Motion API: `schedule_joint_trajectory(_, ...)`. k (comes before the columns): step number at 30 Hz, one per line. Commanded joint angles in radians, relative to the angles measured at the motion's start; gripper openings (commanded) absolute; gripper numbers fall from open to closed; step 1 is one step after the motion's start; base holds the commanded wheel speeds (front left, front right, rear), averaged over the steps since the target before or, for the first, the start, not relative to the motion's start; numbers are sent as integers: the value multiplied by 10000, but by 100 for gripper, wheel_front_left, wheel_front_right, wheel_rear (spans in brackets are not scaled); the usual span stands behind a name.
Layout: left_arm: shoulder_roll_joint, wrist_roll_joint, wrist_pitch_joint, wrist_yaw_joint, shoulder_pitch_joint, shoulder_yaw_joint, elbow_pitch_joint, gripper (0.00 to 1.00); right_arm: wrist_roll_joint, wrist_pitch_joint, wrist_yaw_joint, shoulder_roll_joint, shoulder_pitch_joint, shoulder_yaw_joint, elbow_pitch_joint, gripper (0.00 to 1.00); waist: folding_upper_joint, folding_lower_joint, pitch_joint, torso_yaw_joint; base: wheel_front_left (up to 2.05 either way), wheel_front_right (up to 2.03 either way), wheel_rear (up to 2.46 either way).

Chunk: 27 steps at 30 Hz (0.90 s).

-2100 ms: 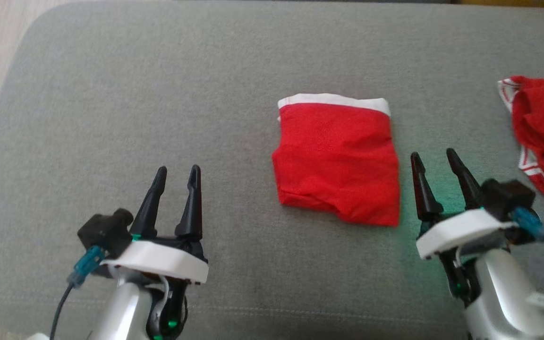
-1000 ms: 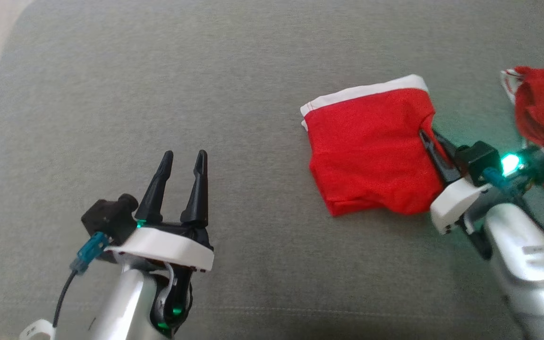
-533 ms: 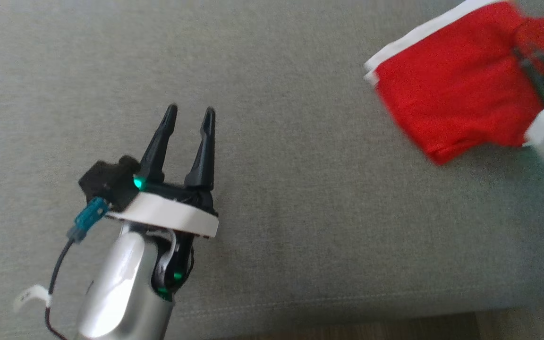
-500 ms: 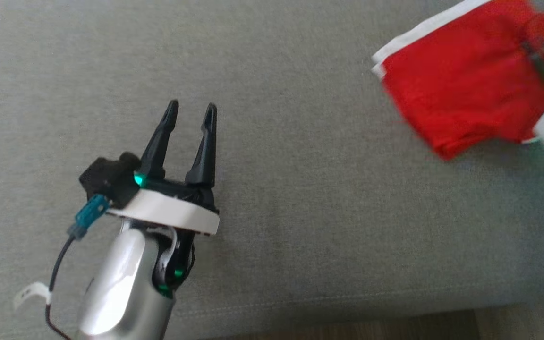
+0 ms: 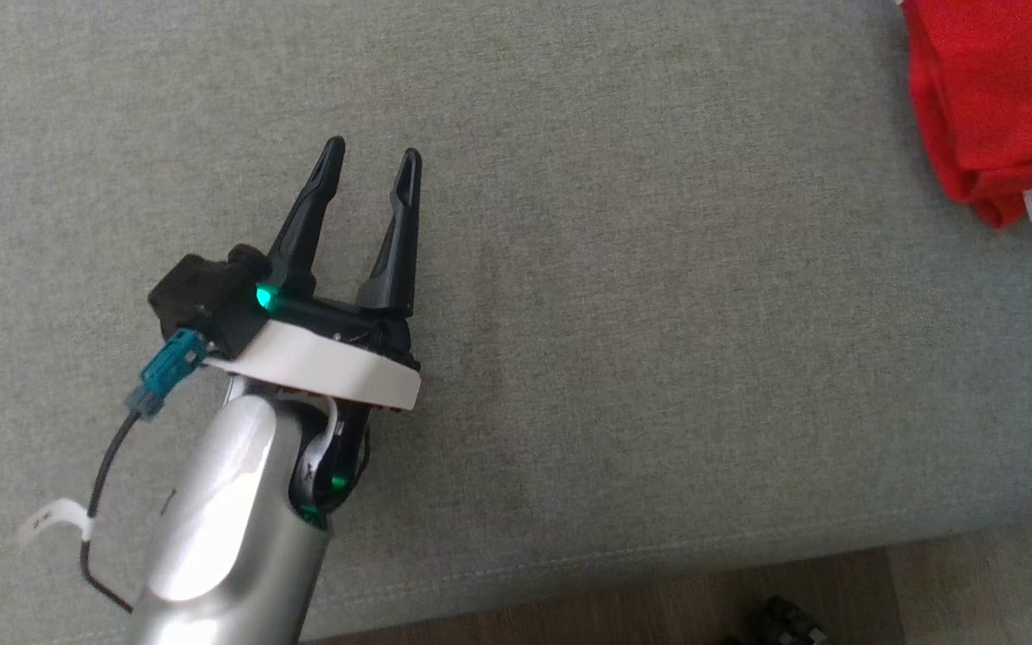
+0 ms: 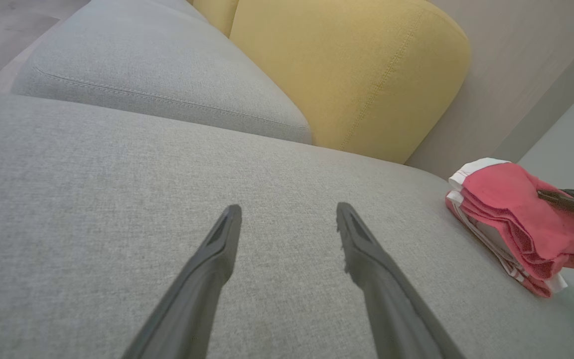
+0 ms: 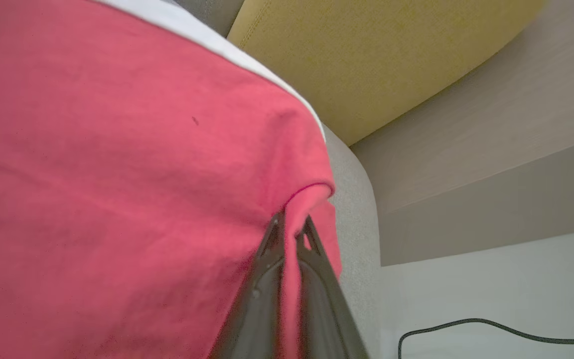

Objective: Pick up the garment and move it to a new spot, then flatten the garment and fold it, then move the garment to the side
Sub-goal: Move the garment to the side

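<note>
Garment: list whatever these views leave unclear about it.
- Head view: garment cut off by the top and right edges.
- Left wrist view: right gripper cut off by the right edge; garment's layers too small to separate.
- Right wrist view: garment hides what lies beneath it.

Looks like a home, a living room. Grey fabric sofa seat (image 5: 659, 358) with a stitched seam along the near edge. Second grey cushion (image 6: 142, 75) at far left, mustard-yellow back cushion (image 6: 357, 75) behind it. Wood-look floor (image 5: 623, 600) below the near edge, plain beige wall (image 7: 491, 124). Loose black cable (image 7: 491, 326) past the sofa's right end. Red garment (image 6: 511, 219) on the seat's right end: household laundry.
</note>
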Motion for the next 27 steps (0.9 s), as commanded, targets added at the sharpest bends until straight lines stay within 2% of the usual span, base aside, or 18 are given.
schedule_joint_trajectory(1, 91, 24, -53, -42, -305, 300, -309, 100, -20, 127, -9, -122, -9, -277, -156, 0, 0, -2, 34, 22, 0, 0, 0)
schedule_joint_trajectory(5, 91, -49, -53, -26, -351, 277, -294, 100, -169, 566, -9, 234, 217, -1013, -221, 0, 0, -2, 64, 74, 0, 0, 0)
schedule_joint_trajectory(6, 91, -62, -53, -25, -352, 277, -285, 100, -167, 667, -9, 315, 274, -1185, -252, 45, 0, -2, 56, 86, 0, 0, 0)
schedule_joint_trajectory(7, 91, -78, -53, -24, -350, 277, -274, 100, -34, 725, -9, 444, 319, -1388, -278, 60, 0, -2, 41, 100, 0, 0, 0)
schedule_joint_trajectory(8, 91, -96, -53, -25, -344, 278, -255, 100, 124, 791, -9, 593, 357, -1628, -289, 100, 0, -2, 12, 117, 0, 0, 0)
schedule_joint_trajectory(17, 91, -314, -53, 63, -106, 420, -192, 100, -109, 900, -9, 1509, 698, -2205, -1441, 100, 0, -2, -810, 253, 0, 0, 0)
schedule_joint_trajectory(27, 91, -461, -53, 258, 706, 884, -283, 100, 526, -344, -9, 3838, 1799, -2635, -3020, 100, 0, -2, -2401, 703, 0, 0, 0)
